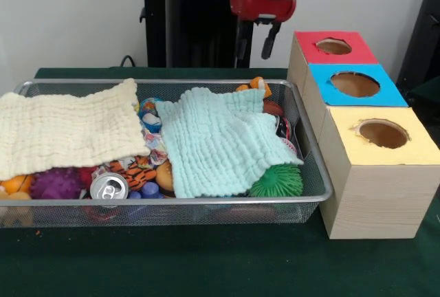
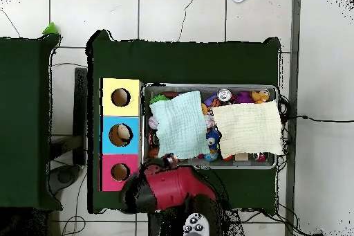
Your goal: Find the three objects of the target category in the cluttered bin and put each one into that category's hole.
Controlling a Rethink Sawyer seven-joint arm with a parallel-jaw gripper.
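Note:
The wire-mesh bin (image 1: 206,201) lies across the table, full of clutter; it also shows in the overhead view (image 2: 207,86). One white cloth with small coloured patches (image 1: 150,130) peeks out between a cream waffle cloth (image 1: 65,132) and a mint-green cloth (image 1: 220,142). Any other printed cloths are hidden. The pale wooden box stands at the bin's right end, its yellow-surround hole (image 1: 382,133) nearest the camera; the hole also shows in the overhead view (image 2: 120,97). My gripper (image 1: 256,44) hangs open and empty above the bin's far rim, beside the box's red end.
The box also has a blue-surround hole (image 1: 355,84) and a red-surround hole (image 1: 333,46). The bin holds a silver can (image 1: 108,187), a green spiky ball (image 1: 276,181), a purple spiky ball (image 1: 55,183) and a tiger-striped toy (image 1: 137,173). My red arm (image 2: 176,188) covers the table's edge by the base.

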